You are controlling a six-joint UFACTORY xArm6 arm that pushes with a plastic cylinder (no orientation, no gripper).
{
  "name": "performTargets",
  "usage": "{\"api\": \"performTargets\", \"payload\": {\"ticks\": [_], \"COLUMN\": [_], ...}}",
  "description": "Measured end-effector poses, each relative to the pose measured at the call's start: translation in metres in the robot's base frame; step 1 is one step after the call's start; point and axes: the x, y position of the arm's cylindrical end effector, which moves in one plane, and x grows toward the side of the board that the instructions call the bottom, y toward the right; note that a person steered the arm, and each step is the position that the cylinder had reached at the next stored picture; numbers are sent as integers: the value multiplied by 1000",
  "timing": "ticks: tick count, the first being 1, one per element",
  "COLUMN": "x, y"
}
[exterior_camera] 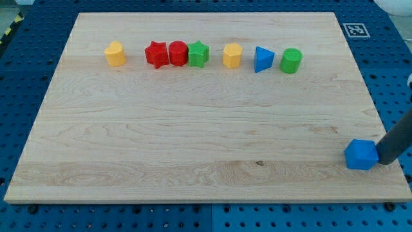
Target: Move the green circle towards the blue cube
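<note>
The green circle (pixel 291 60) stands near the view's top right, at the right end of a row of blocks. The blue cube (pixel 361 154) sits far below it, near the board's lower right corner. My rod comes in from the view's right edge, and my tip (pixel 384 161) rests just to the right of the blue cube, touching or nearly touching it. The tip is far from the green circle.
The row along the view's top holds a yellow block (pixel 115 54), a red star (pixel 156 54), a red circle (pixel 178 53), a green star (pixel 199 54), a yellow hexagon (pixel 232 56) and a blue triangle (pixel 262 59). The wooden board (pixel 193 129) lies on a blue pegboard table.
</note>
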Motion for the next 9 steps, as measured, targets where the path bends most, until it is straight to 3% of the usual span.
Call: {"api": "performTargets", "payload": {"ticks": [1,3,5,6,7,8,9], "x": [-15,-131,-145,-204,-272,-277,-265], "y": [16,25,20,-18,-98,-149,-146]}}
